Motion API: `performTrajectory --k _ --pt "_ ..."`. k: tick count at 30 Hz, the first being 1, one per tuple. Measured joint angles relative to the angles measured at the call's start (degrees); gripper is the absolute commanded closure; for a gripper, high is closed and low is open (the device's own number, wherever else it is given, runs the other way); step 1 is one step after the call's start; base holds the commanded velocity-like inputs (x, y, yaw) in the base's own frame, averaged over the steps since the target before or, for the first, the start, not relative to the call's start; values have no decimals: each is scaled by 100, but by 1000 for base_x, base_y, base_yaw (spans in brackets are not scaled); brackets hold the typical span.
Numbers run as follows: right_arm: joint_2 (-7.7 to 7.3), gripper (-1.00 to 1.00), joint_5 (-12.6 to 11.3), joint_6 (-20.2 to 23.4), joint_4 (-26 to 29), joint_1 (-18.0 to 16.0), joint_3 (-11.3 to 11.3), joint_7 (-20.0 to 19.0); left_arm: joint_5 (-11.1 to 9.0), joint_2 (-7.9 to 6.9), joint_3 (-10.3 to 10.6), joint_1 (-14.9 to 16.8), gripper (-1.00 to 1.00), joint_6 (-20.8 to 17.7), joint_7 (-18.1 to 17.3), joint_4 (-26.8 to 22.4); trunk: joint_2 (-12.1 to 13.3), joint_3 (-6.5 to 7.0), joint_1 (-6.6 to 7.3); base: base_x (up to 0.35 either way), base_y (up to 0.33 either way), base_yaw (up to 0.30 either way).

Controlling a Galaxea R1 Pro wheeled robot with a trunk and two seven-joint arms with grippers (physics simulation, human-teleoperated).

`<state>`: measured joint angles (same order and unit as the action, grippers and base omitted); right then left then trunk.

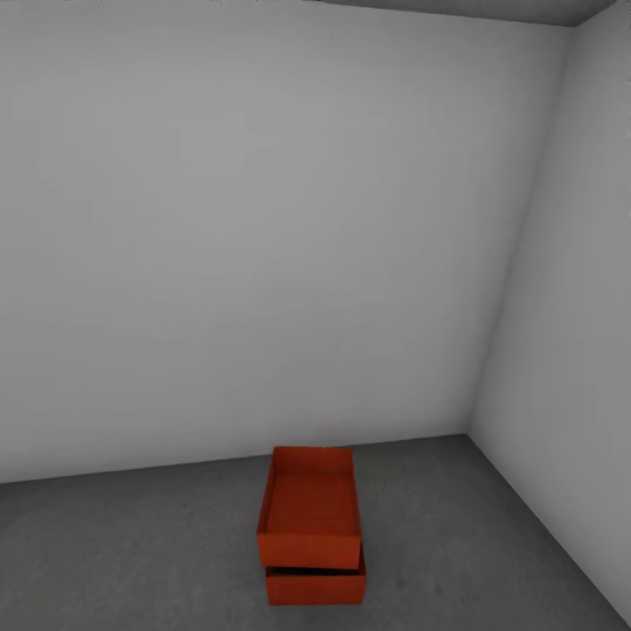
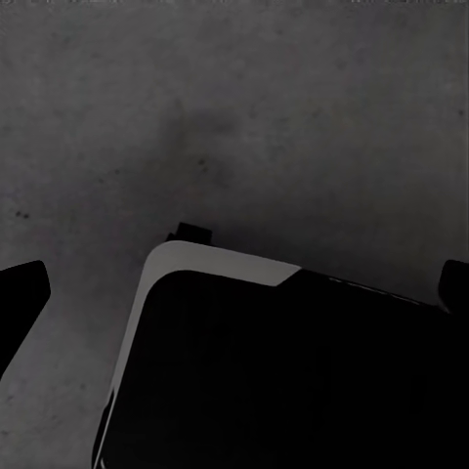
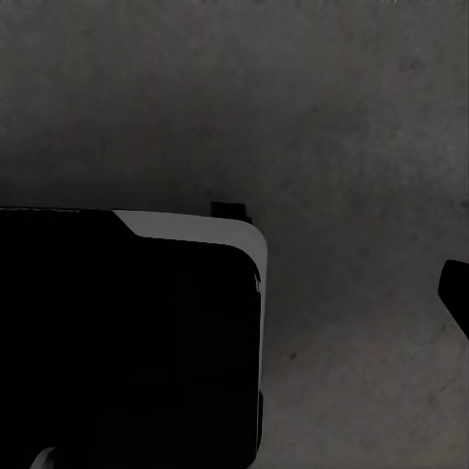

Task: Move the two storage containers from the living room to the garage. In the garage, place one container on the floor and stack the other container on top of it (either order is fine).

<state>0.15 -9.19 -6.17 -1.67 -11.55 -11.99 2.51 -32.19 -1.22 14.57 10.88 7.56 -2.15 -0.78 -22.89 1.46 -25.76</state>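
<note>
Two orange-red storage containers sit stacked on the dark, mottled concrete floor (image 1: 131, 552) of the garage, seen from the head camera: the lower container (image 1: 315, 585) rests flat on the concrete, and the upper container (image 1: 310, 508) lies on top of it, open side up and turned slightly out of line, so that its near edge sits a little behind the lower bin's front wall, leaving a thin dark gap. The upper bin's inside is bare. Behind the stack, the floor runs back to a plain pale grey wall (image 1: 263, 245), which meets a second grey wall (image 1: 570, 350) in a corner at the right; a strip of grey ceiling (image 1: 491, 9) shows at the top. In the left wrist view, two dark fingertips (image 2: 21, 298) stand far apart at the picture's edges, parted and holding nothing, above the rough floor and a black, pale-edged part of the robot's base (image 2: 283, 381). In the right wrist view, one dark fingertip (image 3: 457, 291) shows at the edge over the same concrete beside the black base (image 3: 127, 342); whether that gripper is spread or closed cannot be told.
</note>
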Motion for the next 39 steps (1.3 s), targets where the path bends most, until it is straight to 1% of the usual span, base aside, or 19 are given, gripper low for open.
performTrajectory --k 32,39 --pt "8 -100 0 0 -2 0 0 -2 -19 -3 -21 0 -100 4 0 0 0 290 0 0 0 0" --pt "8 -100 7 0 -2 0 -8 -2 65 0 13 0 -100 -1 -7 25 0 354 0 0 0 0"
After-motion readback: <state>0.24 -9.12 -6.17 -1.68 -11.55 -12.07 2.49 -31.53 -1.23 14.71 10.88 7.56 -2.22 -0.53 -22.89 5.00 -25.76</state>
